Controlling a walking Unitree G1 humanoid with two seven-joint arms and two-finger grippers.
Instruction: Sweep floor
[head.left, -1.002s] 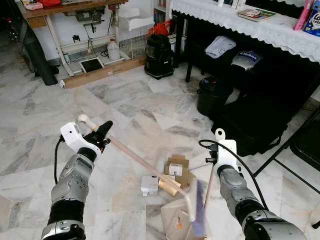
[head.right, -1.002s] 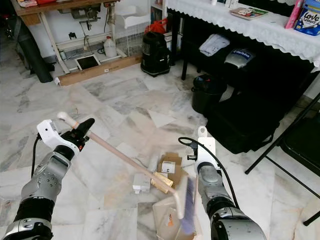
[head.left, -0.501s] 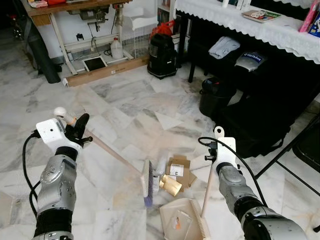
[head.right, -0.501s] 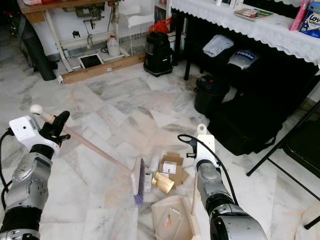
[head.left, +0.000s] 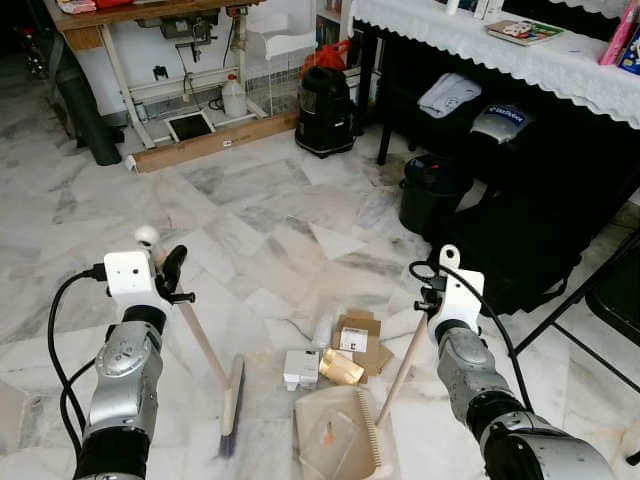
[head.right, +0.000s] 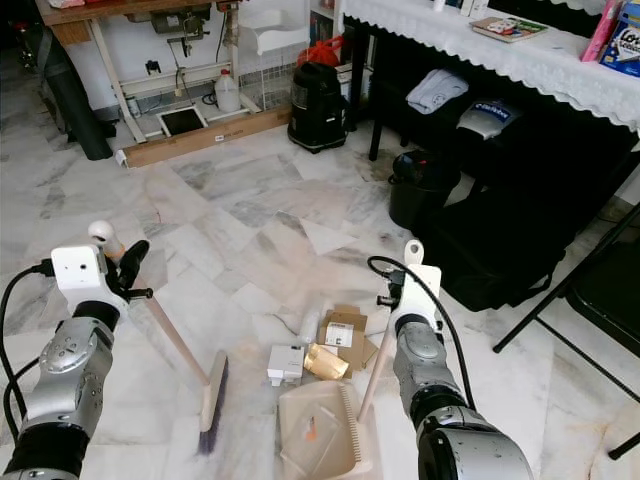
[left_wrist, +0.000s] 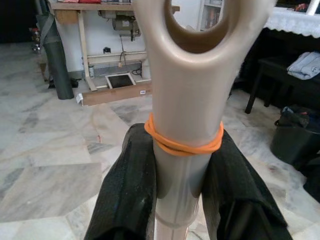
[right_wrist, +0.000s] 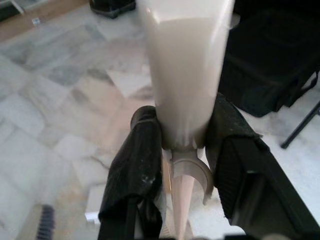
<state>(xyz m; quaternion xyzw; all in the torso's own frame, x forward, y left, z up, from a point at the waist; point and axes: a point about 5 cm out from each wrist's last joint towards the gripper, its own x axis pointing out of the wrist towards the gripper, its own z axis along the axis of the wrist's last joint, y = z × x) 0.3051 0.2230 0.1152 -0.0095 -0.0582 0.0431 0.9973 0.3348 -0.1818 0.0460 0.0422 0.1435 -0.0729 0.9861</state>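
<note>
1. The left gripper (left_wrist: 182, 197) is clamped on the top of the broom (head.left: 210, 355) handle, its two black fingers (left_wrist: 125, 195) pressed against either side just below an orange rubber band (left_wrist: 182, 142).
2. The broom slants down from that grip to the marble floor (head.left: 250, 215), where its brush head (head.left: 231, 405) rests to the left of the litter.
3. The right gripper (right_wrist: 182, 150) squeezes the pale handle of the dustpan (head.left: 338, 435), a finger on each side.
4. The dustpan sits on the floor between the two arms, with a small orange scrap inside it.
5. Just beyond the dustpan lie a white box (head.left: 299, 368), a gold can (head.left: 341, 371) and flattened cardboard (head.left: 357, 335), close together.
6. Farther off stand a black vacuum cleaner (head.left: 320, 110), a wooden workbench (head.left: 140, 30) and a table with a lace cloth (head.left: 500, 50).
</note>
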